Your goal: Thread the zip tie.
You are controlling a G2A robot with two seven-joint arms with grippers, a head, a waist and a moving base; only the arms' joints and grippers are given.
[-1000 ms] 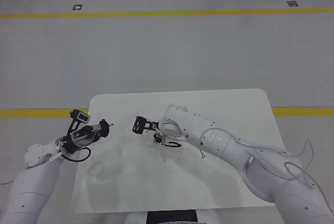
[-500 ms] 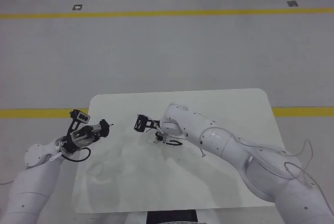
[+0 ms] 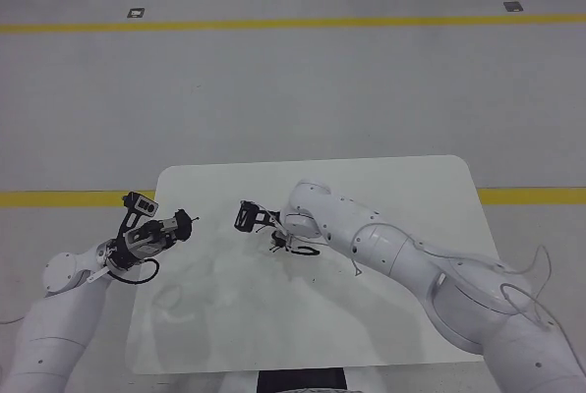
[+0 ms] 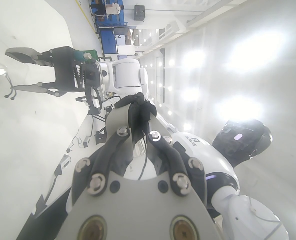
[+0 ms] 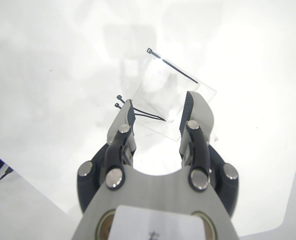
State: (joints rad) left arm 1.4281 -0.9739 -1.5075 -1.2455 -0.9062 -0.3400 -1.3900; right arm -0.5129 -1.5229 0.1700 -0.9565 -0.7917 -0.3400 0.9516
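1. On the white table [image 3: 401, 182], left of its middle, lies a clear plastic sheet [image 5: 160, 98] with three black ties on it or across its edges.
2. My right pincer [image 5: 159, 111] hangs just above that sheet. It is released, with its two fingers about half open and nothing between them.
3. A pair of zip ties [image 5: 150, 116] lies side by side below my right pincer. Their heads poke out past one finger, off the sheet, and their tails run together to a point on the sheet between my fingers. I cannot tell whether that finger touches them.
4. A single zip tie [image 5: 174, 68] lies straight along the sheet's far edge, apart from the pair and beyond my fingertips. Its head sits just off one corner.
5. My left pincer [image 4: 137, 99] is at the table's left edge, well apart from the right one. It is clenched, with its fingertips together on a black thing [image 4: 140, 119] that is too blurred for me to name.
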